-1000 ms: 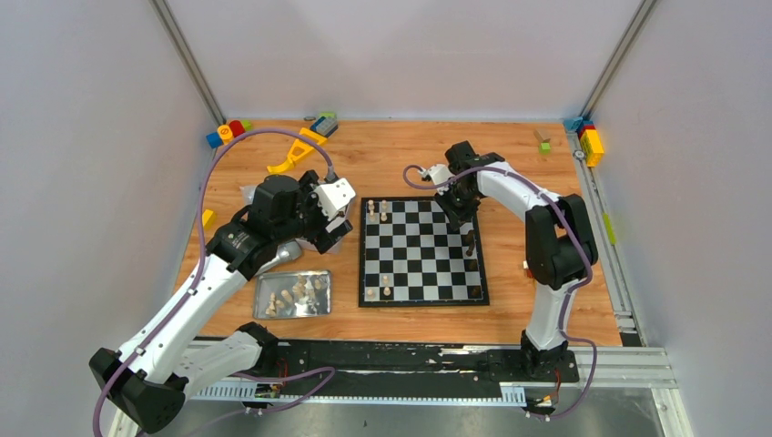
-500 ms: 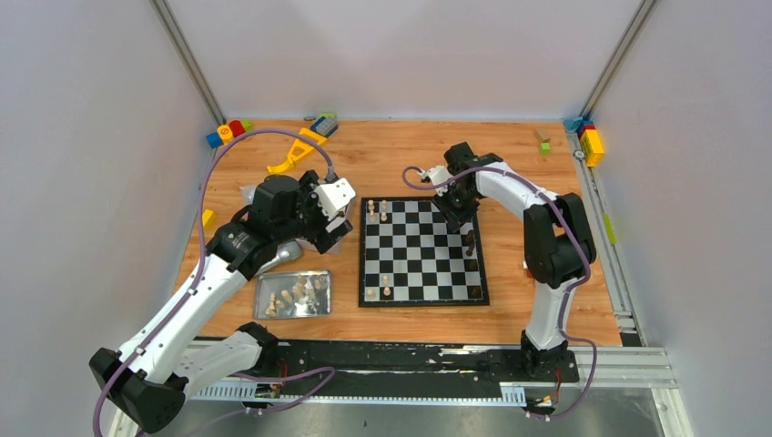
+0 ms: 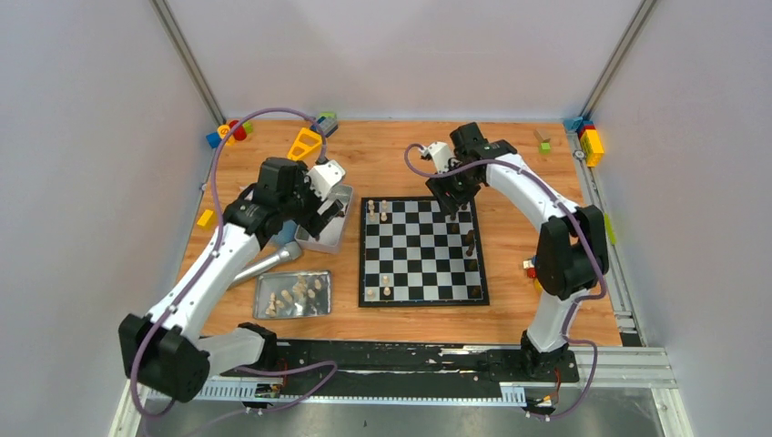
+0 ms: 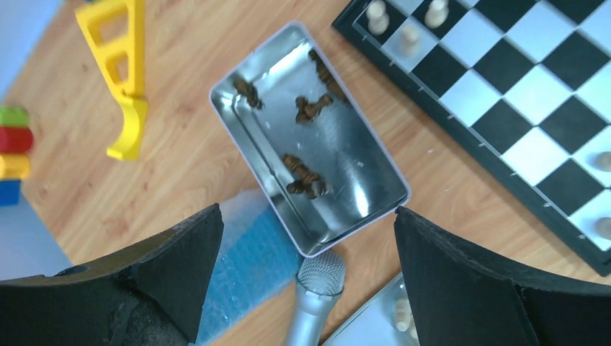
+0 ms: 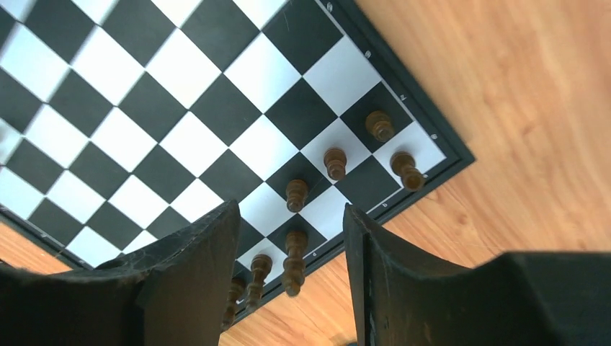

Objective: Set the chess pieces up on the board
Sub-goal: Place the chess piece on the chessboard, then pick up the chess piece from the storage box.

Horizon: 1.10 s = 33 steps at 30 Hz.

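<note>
You've got the board (image 3: 423, 250) mid-table, with chess pieces (image 3: 383, 211) standing at its two left corners and along its right side. Just left of the far-left corner sits the deep tray (image 4: 360, 173), with pieces lying in it. Nearer you, the flat tray (image 3: 264, 280) holds more. The microphone (image 3: 264, 266) lies between the trays. Toy blocks (image 3: 228, 133) sit in both far corners.

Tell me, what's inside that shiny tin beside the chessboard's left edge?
A handful of dark brown chess pieces lie loose in the tin, seen from the left wrist camera. From overhead, the open left gripper covers part of the tin, hiding some of them.
</note>
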Motion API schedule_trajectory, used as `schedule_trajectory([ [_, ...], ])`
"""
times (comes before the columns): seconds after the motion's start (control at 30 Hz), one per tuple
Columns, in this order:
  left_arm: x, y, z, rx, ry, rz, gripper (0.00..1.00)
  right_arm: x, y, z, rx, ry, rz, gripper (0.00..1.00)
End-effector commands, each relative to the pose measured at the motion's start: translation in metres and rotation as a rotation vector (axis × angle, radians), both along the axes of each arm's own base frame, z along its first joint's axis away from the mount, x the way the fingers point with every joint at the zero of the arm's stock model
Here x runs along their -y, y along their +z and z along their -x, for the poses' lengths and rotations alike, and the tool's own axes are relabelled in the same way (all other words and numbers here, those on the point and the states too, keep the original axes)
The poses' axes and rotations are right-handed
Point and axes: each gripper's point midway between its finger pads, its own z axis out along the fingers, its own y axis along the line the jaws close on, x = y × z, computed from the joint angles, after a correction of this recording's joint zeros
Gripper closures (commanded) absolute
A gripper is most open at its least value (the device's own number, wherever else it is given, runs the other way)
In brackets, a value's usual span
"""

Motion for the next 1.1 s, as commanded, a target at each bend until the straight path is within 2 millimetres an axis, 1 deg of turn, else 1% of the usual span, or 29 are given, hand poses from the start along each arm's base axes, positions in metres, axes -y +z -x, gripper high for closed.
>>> schedule_trajectory([
  [0.0,-0.013,-0.015,-0.025,-0.080,0.036,-0.056,0.06,-0.012,0.066,-0.007,0.138,0.002,-0.115,0.44],
  [0.03,-0.016,-0.016,-0.029,-0.096,0.048,-0.073,0.07,-0.012,0.070,-0.006,0.148,0.001,-0.122,0.45],
  [0.07,-0.016,-0.029,-0.032,-0.137,0.052,-0.092,0.08,-0.012,0.075,-0.005,0.155,-0.001,-0.129,0.45],
  [0.1,-0.018,-0.031,-0.036,-0.150,0.063,-0.104,0.09,-0.012,0.078,-0.003,0.160,0.000,-0.137,0.45],
  [0.17,-0.019,-0.049,-0.044,-0.204,0.083,-0.132,0.11,-0.013,0.083,0.000,0.169,0.002,-0.147,0.45],
  [0.2,-0.019,-0.053,-0.046,-0.215,0.091,-0.140,0.12,-0.013,0.085,0.001,0.172,0.001,-0.150,0.45],
  [0.3,-0.022,-0.072,-0.052,-0.280,0.115,-0.178,0.16,-0.011,0.085,0.006,0.171,0.001,-0.148,0.45],
  [0.5,-0.029,-0.105,-0.055,-0.384,0.155,-0.236,0.23,-0.006,0.078,0.013,0.161,0.004,-0.135,0.46],
  [0.83,-0.027,-0.138,-0.048,-0.501,0.156,-0.246,0.36,-0.002,0.073,0.018,0.153,0.007,-0.122,0.47],
  [1.07,-0.028,-0.150,-0.051,-0.533,0.171,-0.250,0.45,-0.001,0.068,0.021,0.140,0.008,-0.115,0.47],
])
